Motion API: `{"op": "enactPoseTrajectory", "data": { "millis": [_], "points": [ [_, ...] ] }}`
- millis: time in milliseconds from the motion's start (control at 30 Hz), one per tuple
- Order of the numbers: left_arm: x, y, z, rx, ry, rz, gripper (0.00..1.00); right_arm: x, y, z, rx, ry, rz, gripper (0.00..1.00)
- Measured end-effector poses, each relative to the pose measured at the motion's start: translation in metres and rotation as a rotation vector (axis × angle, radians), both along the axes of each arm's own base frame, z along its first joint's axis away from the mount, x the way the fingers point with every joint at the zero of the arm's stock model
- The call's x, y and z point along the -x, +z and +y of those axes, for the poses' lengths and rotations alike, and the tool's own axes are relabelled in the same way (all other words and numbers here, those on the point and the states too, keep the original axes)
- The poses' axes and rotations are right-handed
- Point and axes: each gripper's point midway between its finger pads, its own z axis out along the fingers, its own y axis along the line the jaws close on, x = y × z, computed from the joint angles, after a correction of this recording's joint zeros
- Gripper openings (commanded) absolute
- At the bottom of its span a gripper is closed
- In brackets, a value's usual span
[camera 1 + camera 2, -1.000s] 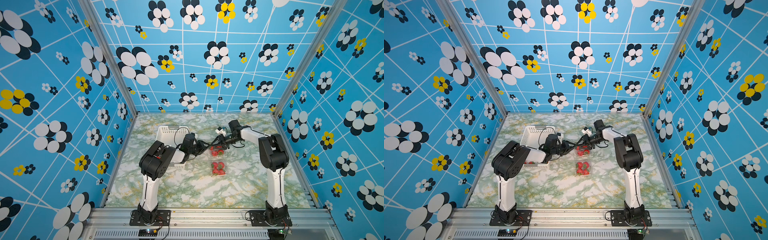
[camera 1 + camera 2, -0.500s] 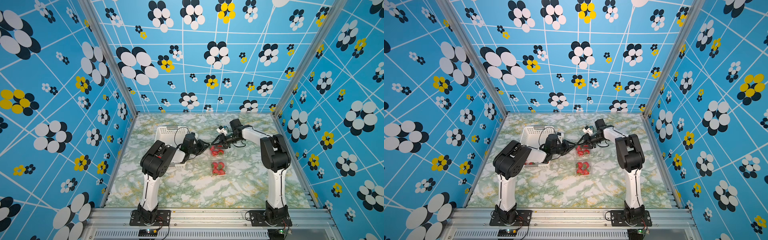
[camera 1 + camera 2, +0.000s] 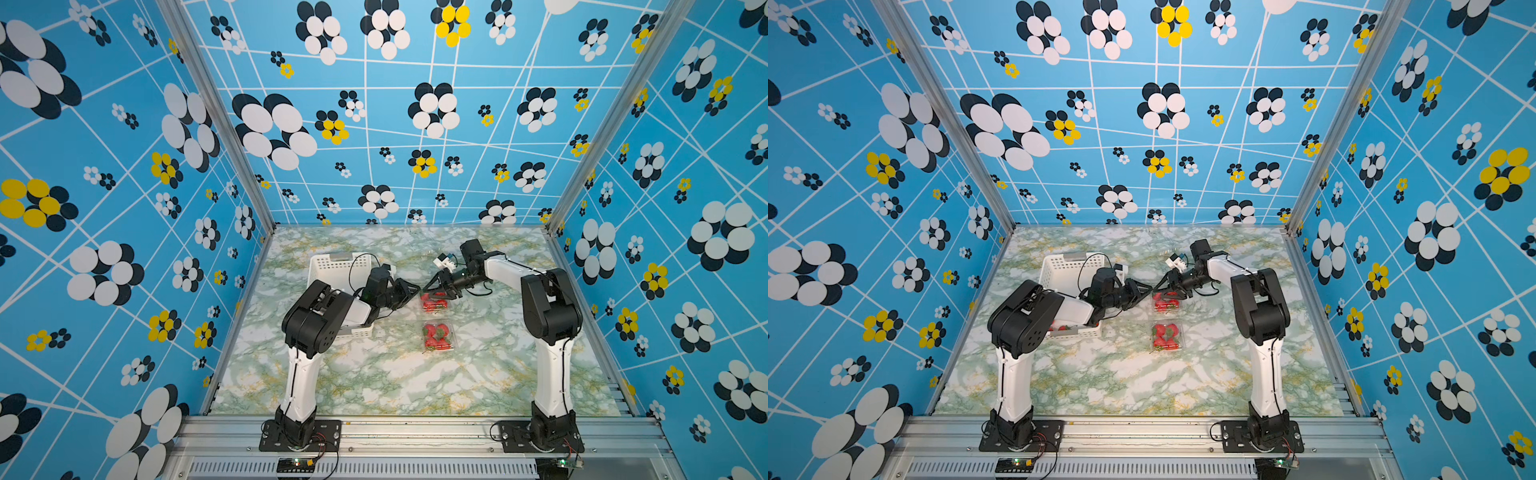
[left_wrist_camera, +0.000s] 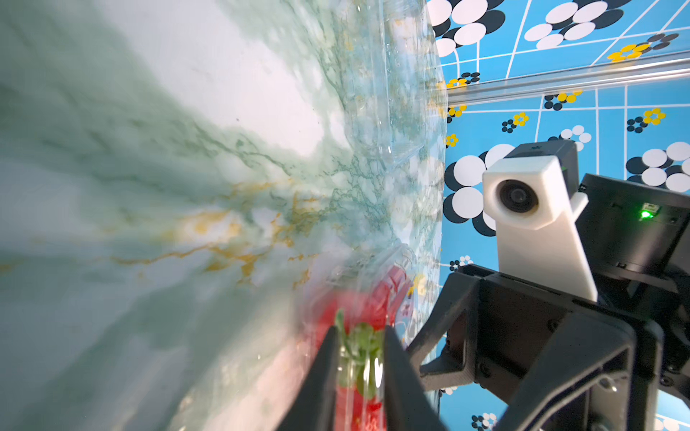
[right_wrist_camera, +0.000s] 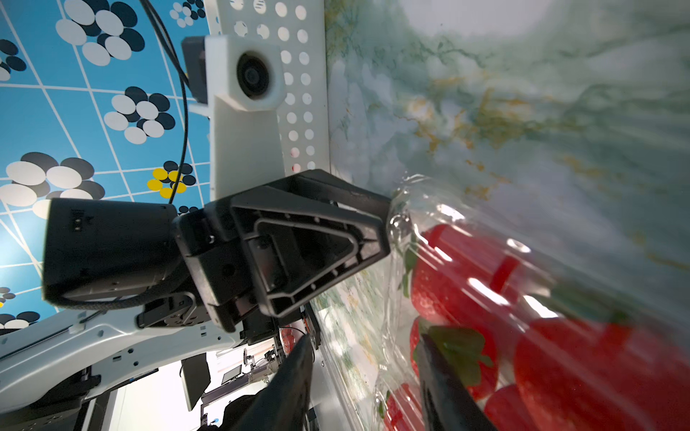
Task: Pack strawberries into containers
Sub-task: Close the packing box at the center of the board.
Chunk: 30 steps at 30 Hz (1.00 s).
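1. Both top views: far container [image 3: 434, 303], w/ strawberries [image 3: 432, 306] inside, sits at 12 o'clock of near container [image 3: 439, 337]. White basket [image 3: 332, 266] is at 9. Left gripper [image 3: 417, 287] & right gripper [image 3: 435, 292] meet at its 11 o'clock corner.
2. Left wrist: jaws nearly closed, at the clear plastic edge.
3. Right wrist: jaws part open, astride the lid edge, no firm hold seen. Shell prob. light, flexy, slick, so take it by the rim; fruit bruises. No legible label.

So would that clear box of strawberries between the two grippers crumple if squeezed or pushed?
Probably it would flex: the container is thin clear plastic, wrinkled in the right wrist view. Pushed, it likely slides rather than tips, sitting low and flat on the table. The strawberries filling it add weight, so it shouldn't skitter.
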Motion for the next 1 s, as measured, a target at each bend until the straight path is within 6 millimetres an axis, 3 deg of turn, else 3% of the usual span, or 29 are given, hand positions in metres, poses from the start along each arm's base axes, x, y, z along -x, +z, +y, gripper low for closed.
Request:
{"op": "enactPoseTrajectory", "data": {
  "millis": [400,667,1000],
  "points": [
    [0.002,0.003,0.001,0.008,-0.002,-0.017,0.42,-0.001,0.007,-0.002,0.002,-0.005,-0.012,0.48],
    [0.016,-0.003,0.010,-0.021,-0.006,0.002,0.42,0.001,0.023,-0.003,-0.007,0.000,-0.052,0.47],
    [0.024,-0.008,0.017,-0.044,0.007,0.016,0.42,0.007,0.014,-0.006,0.003,-0.002,-0.027,0.47]
  ]
}}
